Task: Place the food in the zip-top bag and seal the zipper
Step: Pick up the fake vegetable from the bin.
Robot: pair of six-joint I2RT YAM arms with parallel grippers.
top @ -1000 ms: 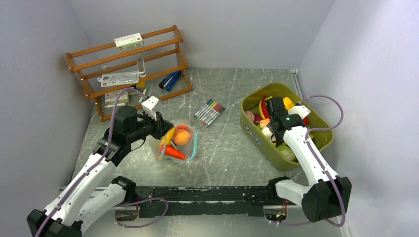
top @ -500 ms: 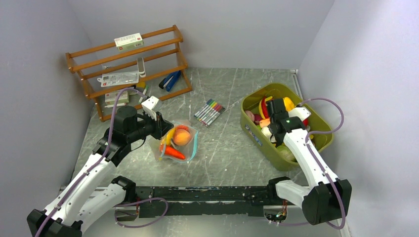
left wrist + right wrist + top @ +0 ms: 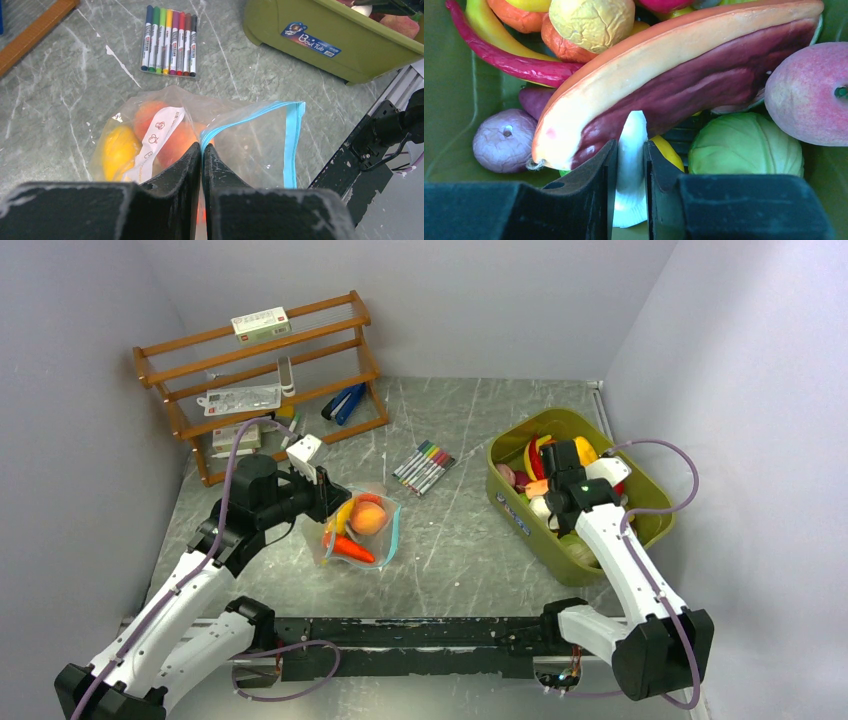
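The clear zip-top bag (image 3: 385, 502) lies at centre-left with food inside: an orange peach (image 3: 368, 517), a red-orange piece (image 3: 350, 548) and a yellow piece (image 3: 117, 150). My left gripper (image 3: 201, 147) is shut on the near end of the teal-blue zipper (image 3: 292, 140) and holds the mouth up. My right gripper (image 3: 630, 150) reaches down into the olive-green tub (image 3: 645, 488). Its fingers press both sides of a white food piece (image 3: 631, 170). This piece is in front of a long orange-and-maroon slice (image 3: 684, 75), beside a green cabbage (image 3: 744, 150).
Coloured marker pens (image 3: 424, 467) lie between bag and tub. A wooden rack (image 3: 265, 380) with boxes and a stapler stands at the back left. The tub also holds a red chilli (image 3: 509, 60), a purple onion (image 3: 504, 140) and a peach (image 3: 809, 95). Walls close in on both sides.
The right gripper's jaws have closed in onto the white food piece inside the tub. The left gripper and the bag have not moved.
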